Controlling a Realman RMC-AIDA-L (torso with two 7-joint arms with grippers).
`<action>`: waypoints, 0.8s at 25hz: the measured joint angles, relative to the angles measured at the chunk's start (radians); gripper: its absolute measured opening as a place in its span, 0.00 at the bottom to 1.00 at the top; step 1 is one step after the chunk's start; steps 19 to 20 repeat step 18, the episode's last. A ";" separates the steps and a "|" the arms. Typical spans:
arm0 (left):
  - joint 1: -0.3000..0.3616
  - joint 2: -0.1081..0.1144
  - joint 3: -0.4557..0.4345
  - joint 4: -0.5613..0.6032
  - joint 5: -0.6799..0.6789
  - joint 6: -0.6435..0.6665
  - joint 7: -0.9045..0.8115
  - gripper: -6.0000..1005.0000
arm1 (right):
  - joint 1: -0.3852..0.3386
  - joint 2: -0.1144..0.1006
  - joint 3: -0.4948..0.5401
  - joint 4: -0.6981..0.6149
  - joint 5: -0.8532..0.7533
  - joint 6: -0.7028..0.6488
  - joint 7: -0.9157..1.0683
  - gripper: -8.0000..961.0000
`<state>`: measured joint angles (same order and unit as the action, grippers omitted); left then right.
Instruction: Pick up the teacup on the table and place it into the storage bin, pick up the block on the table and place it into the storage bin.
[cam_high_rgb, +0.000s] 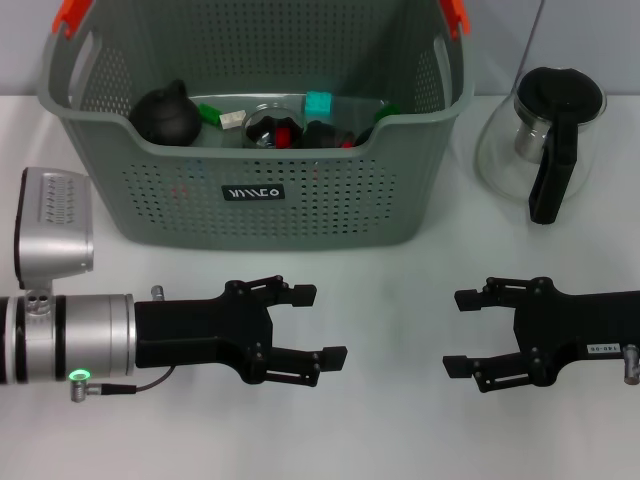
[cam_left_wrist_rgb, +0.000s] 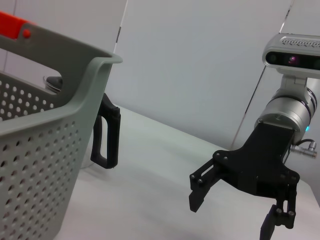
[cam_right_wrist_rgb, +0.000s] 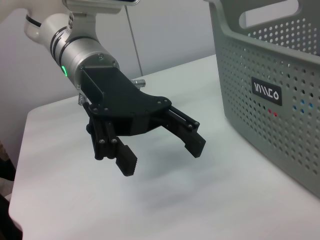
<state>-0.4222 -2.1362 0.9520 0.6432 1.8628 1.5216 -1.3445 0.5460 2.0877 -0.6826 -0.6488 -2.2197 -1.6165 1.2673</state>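
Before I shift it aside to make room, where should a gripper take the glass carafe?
Take the carafe by its black handle. It stands upright, and the handle juts toward the robot as a narrow vertical loop, so coming in level from the front seems best, probably with the nearer right gripper.

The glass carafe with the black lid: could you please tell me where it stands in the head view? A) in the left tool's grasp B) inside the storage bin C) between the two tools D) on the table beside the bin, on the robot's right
D: the glass carafe stands on the table just outside the storage bin, on the robot's right, while the left tool and right tool are both open and hold nothing.
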 joint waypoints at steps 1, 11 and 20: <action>0.000 0.000 0.000 0.000 0.000 0.000 0.000 0.95 | 0.000 0.000 0.000 0.000 0.000 0.001 0.000 0.96; 0.002 0.001 0.001 -0.001 -0.001 -0.010 0.001 0.95 | 0.001 0.000 0.000 0.000 0.000 0.011 0.001 0.96; -0.001 0.001 0.001 -0.001 -0.001 -0.011 0.000 0.95 | 0.000 0.000 0.000 0.000 0.000 0.012 0.001 0.96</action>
